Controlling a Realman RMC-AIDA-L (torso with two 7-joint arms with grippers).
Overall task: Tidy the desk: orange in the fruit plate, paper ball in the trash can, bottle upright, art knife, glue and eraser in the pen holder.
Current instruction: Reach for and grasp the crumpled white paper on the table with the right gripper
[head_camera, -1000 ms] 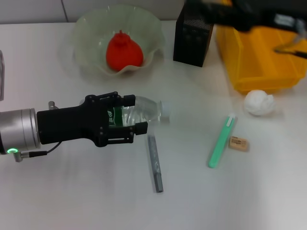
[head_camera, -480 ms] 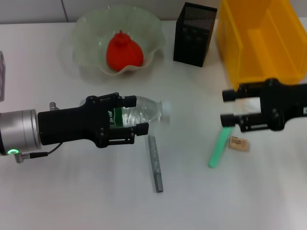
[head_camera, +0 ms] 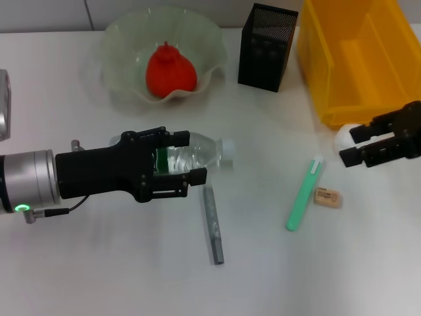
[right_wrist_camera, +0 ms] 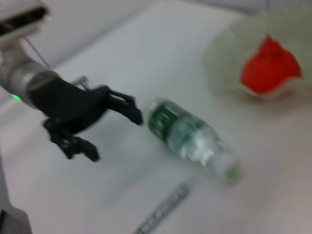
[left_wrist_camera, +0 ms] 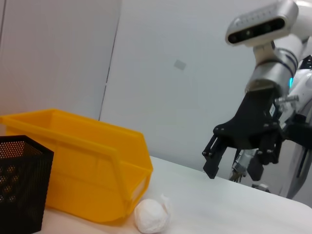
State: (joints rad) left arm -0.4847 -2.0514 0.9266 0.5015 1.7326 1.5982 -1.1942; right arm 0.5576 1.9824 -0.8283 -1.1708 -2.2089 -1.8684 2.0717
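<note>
The left gripper (head_camera: 187,158) has its fingers spread wide above the lying bottle (head_camera: 194,153), not clamping it. Beyond sits the orange (head_camera: 170,71) in the fruit plate (head_camera: 118,39). The art knife (head_camera: 212,224) lies just below the bottle. Further right the right gripper (head_camera: 352,145) hangs open by the paper ball (head_camera: 341,138), beside the trash can (head_camera: 355,59).
</note>
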